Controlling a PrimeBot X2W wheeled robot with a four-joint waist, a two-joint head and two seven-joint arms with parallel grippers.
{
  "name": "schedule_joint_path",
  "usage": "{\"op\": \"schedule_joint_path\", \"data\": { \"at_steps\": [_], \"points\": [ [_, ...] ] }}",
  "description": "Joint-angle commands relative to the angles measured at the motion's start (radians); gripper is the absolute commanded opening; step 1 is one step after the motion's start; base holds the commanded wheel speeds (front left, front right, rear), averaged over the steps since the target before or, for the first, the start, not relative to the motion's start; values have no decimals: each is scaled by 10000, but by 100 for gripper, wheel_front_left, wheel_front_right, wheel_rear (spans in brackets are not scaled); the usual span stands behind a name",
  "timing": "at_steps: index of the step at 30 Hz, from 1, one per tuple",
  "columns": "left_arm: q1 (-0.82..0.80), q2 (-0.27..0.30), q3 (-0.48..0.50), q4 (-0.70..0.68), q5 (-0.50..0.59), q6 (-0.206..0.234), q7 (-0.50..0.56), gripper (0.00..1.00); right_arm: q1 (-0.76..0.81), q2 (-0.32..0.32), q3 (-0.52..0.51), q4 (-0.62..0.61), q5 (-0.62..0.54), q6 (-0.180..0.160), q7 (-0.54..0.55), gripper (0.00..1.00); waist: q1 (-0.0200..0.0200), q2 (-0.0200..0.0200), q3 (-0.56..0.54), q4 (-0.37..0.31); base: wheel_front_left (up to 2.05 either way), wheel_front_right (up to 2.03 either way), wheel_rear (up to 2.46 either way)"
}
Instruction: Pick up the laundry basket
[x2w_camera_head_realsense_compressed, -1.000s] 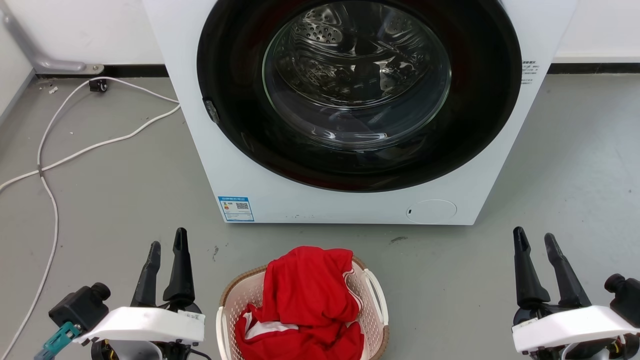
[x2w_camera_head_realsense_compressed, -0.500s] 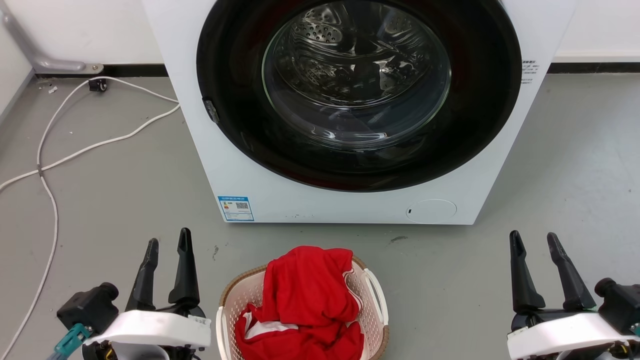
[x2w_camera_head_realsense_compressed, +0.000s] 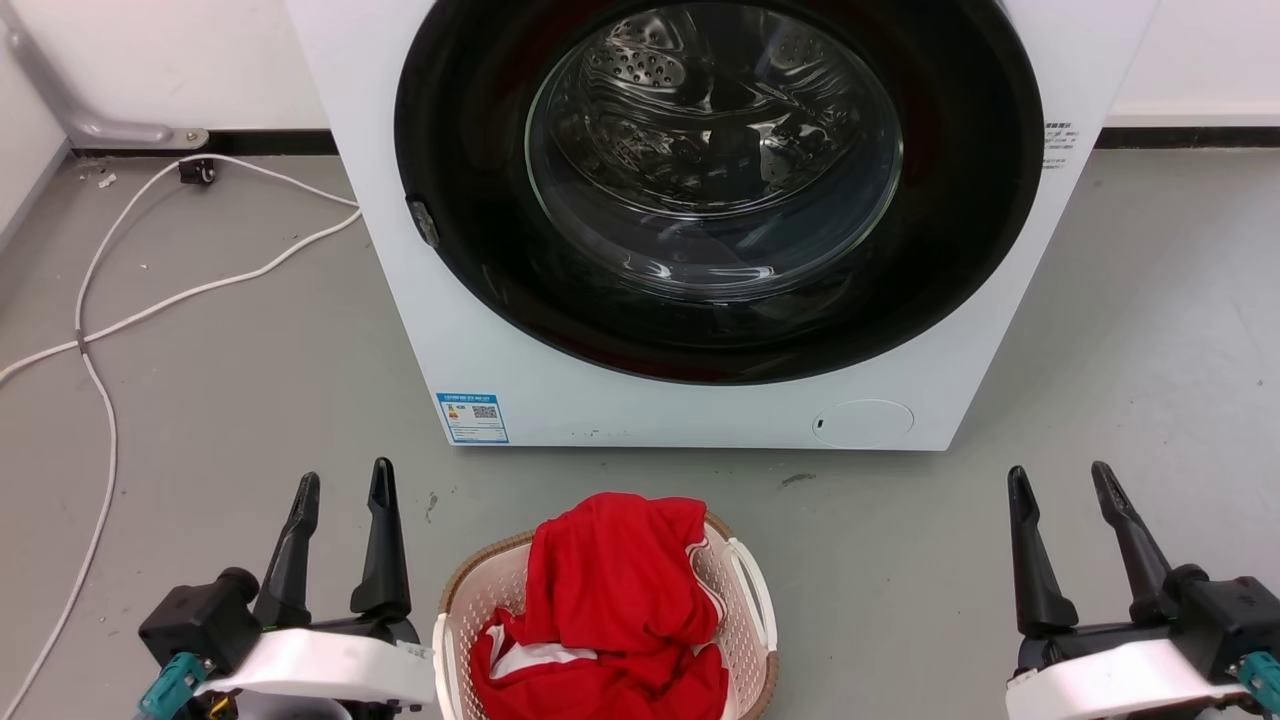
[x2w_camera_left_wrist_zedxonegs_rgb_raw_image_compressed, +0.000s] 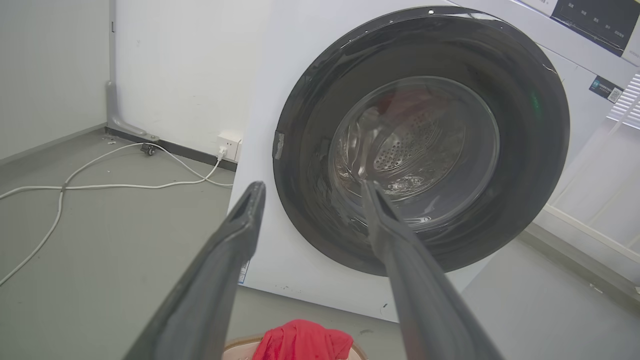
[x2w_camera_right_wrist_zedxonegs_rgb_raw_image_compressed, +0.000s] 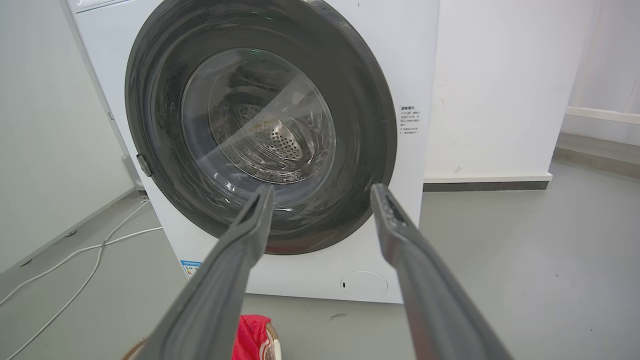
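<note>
1. Here's the laundry basket (x2w_camera_head_realsense_compressed: 742, 640), sitting on the grey floor (x2w_camera_head_realsense_compressed: 250, 400) at the bottom centre of the head view. Its near edge is cut off by the frame. A red garment (x2w_camera_head_realsense_compressed: 610, 590) is heaped inside, rising above the rim.
2. The washer (x2w_camera_head_realsense_compressed: 700, 410) stands straight ahead, door shut, with a strip of bare floor between it and the basket's far rim.
3. Room to move: there is wide open floor to the right of the washer. On the left a white cable (x2w_camera_head_realsense_compressed: 100, 400) snakes across the floor, well apart from the basket.
4. The left wrist view adds a wall socket (x2w_camera_left_wrist_zedxonegs_rgb_raw_image_compressed: 227, 145) beside the washer and a dark control panel (x2w_camera_left_wrist_zedxonegs_rgb_raw_image_compressed: 595, 20) up top. At its bottom edge is the garment's top, with a pale sliver that is probably the basket rim; it's too little to be sure.
5. The right wrist view picks out the round flap (x2w_camera_right_wrist_zedxonegs_rgb_raw_image_compressed: 364, 286) low on the washer's front and the white wall to its right.
6. The left hand (x2w_camera_head_realsense_compressed: 344, 475) is just beside the basket's left side, fingers spread apart, gripping nothing, touching nothing.
7. The right hand (x2w_camera_head_realsense_compressed: 1058, 472) is well apart to the basket's right, fingers likewise spread, nothing between them.
</note>
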Motion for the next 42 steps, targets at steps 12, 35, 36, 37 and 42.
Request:
{"op": "schedule_joint_path", "data": {
  "at_steps": [12, 35, 36, 37, 42],
  "points": [
    [156, 32, -49, -162, 1052, 48, -312, 100, 221, -53, 119, -283, -1269, -1, -308, 100, 0, 0, 22, -14, 0, 0, 0],
    [390, 33, -55, -410, 2677, 113, -737, 100, 530, -60, 106, -525, -2959, -3, -732, 100, 0, 0, 48, -35, 0, 0, 0],
    [401, 33, -59, -414, 2736, 116, -756, 100, 518, -59, 110, -538, -3031, -3, -738, 100, 0, 0, 50, -38, 0, 0, 0],
    [406, 33, -53, -402, 2726, 116, -747, 100, 494, -56, 114, -537, -2948, -3, -727, 100, 0, 0, 50, -41, 0, 0, 0],
    [425, 33, -70, -367, 2749, 127, -739, 100, 491, -56, 118, -442, -2707, -3, -727, 100, 0, 0, 45, -42, 0, 0, 0]
  ]
}}
